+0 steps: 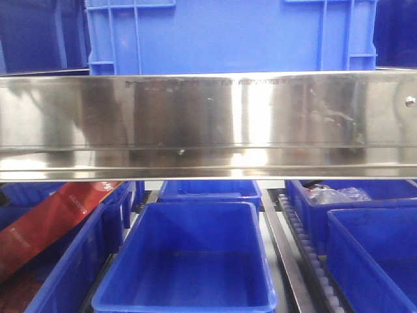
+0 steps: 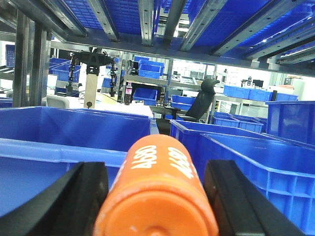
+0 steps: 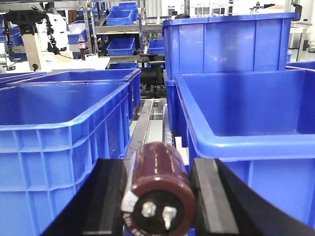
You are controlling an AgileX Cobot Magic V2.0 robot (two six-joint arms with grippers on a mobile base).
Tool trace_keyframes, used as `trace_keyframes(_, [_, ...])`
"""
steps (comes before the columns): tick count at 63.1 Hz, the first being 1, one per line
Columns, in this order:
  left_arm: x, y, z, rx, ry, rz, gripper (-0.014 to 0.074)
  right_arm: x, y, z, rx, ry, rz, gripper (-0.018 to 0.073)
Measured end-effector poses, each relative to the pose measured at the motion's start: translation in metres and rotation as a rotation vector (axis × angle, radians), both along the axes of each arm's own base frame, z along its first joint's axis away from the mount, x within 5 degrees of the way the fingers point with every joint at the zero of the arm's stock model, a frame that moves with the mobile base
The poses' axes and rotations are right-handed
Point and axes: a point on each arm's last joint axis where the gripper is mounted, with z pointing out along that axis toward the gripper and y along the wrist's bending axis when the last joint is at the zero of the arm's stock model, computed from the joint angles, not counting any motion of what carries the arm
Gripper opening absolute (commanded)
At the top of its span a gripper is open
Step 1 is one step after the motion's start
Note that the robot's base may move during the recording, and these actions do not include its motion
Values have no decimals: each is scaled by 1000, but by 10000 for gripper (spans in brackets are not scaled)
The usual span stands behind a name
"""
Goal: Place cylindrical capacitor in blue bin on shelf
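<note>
Right wrist view: the right gripper (image 3: 157, 164) has its 2 black fingers (image 3: 108, 196) closed in on the capacitor (image 3: 158, 191), 1 matte pad flat against each flank. It's a glossy maroon-brown cylinder with a smooth sleeve, a pale patch at the near rim, and 2 small metal terminals on the round end face. That terminal end faces back at the camera. The long axis runs straight away from the lens, with the far end in line with the gap between 2 bins. The capacitor hangs in the grip in front of those bins, inside neither.

To its left is the ribbed left blue bin (image 3: 64, 128), to its right the smooth-walled right blue bin (image 3: 256, 142). Both are moulded plastic with thick rims. A grey metal track (image 3: 150, 123) runs off between them, and a tall blue crate (image 3: 231, 44) stands behind the right one.

Over to the left wrist view: the left gripper (image 2: 155, 167) is clamped the same way on an orange cylinder (image 2: 156, 189). It's matte, with white "4680" printed twice, and its long axis also points away from the lens. Blue bin rims lie beyond it, with steel rails overhead.

Front view: the shelf (image 1: 208, 117) shows its broad brushed-steel rail, streaked and shiny, right across the frame. Beneath it sits an open centre bin (image 1: 189, 287), with white rollers (image 1: 313, 254) to its right and a red packet (image 1: 45, 222) lying in the bin at left.
</note>
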Motion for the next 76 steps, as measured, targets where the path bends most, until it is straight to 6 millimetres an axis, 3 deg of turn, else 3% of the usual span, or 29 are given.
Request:
trace_keyframes(54, [0,0,0,-5,-1,-2,-111,0,0,4,3,-43,1,-167])
trace_keyframes(64, [16,0,8,-39,84,-20,-111,10,3,13,-31,-50,28,-167])
trace_keyframes(76, [59,-6,36,37,183,-89,-111,49,21,37,-94,-18,134,-167])
